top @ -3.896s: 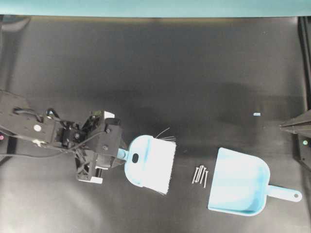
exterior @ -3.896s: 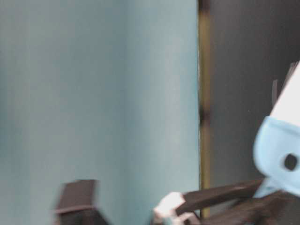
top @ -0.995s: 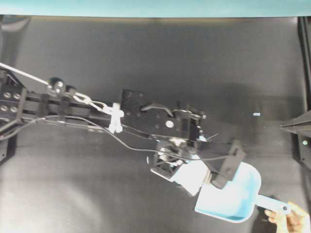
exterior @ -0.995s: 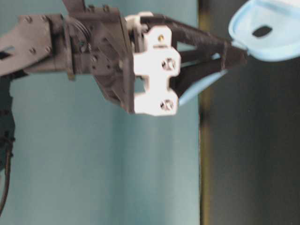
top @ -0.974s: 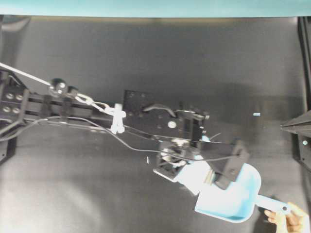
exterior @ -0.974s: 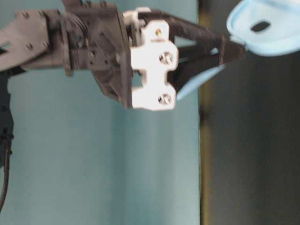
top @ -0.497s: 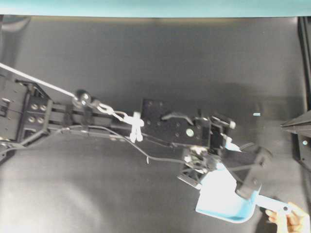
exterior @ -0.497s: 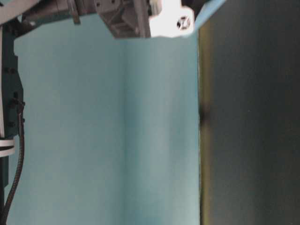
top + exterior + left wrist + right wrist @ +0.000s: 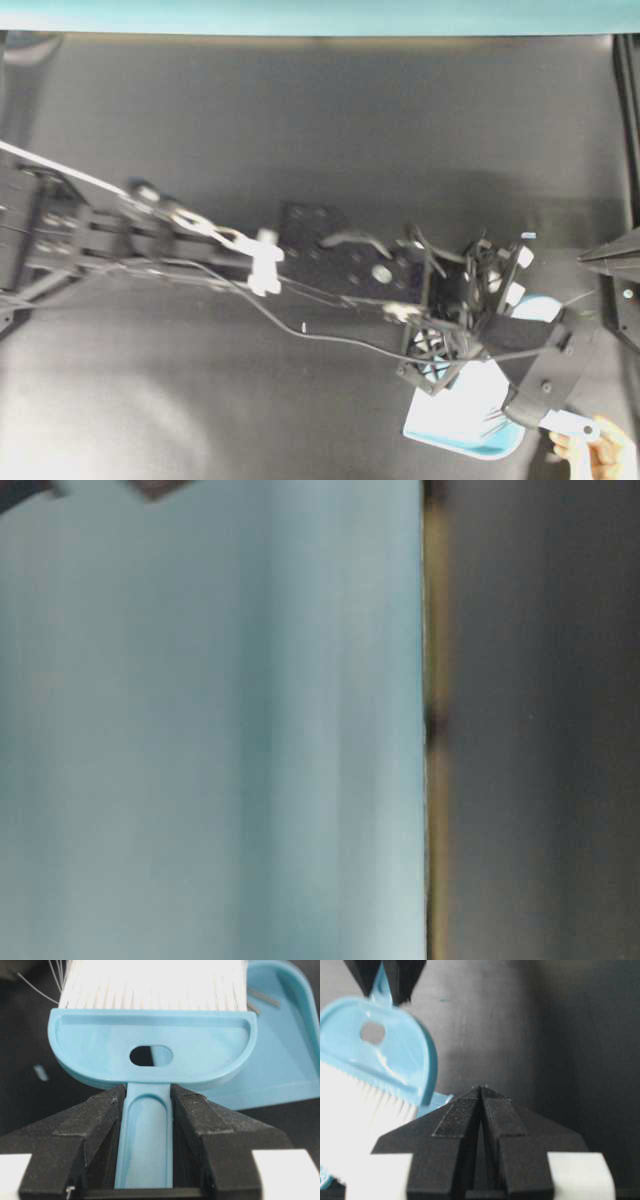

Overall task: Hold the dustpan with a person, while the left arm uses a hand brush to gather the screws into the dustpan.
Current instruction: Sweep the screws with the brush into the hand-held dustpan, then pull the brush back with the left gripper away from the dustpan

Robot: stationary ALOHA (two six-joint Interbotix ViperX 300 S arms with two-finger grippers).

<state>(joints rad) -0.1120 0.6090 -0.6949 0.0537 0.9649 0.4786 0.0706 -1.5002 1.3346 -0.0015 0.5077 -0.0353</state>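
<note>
A: Where is the light blue plastic hand brush (image 9: pixel 152 1055)?
B: The left pincer (image 9: pixel 147 1105) pinches its slim handle; its white bristles stand over the light blue plastic dustpan (image 9: pixel 450 425), which a bare hand (image 9: pixel 600 455) holds.
A: The right pincer (image 9: pixel 481 1097)?
B: Pressed together, apart.

Light blue hand brush (image 9: pixel 150 1052) (white bristles) and dustpan (image 9: pixel 285 1055); screws (image 9: pixel 263 997) look grey, perhaps.
</note>
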